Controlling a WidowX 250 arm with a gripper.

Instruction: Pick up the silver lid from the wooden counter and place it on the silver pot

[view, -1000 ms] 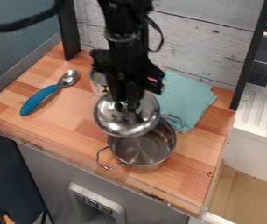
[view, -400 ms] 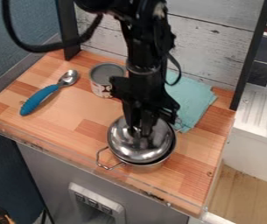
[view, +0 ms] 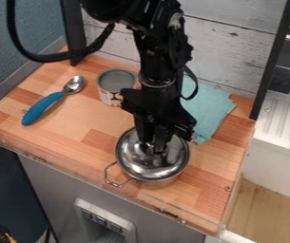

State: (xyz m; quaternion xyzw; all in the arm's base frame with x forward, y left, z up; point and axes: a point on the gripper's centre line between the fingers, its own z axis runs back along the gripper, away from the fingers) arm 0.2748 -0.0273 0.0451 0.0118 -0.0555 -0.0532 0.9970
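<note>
The black two-finger hand (view: 153,146) is clamped on the shiny round metal lid (view: 151,162), which sits on the silver metal pot (view: 152,182) at the near right of the pale wooden worktop (view: 71,130). Farther left stands a grey-topped can (view: 116,81), its label bearing dark print.

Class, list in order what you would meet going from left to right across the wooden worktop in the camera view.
Blue-handled spoon → can → steel pot topped by a metal lid, with the gripper at the lid → teal cloth.
</note>
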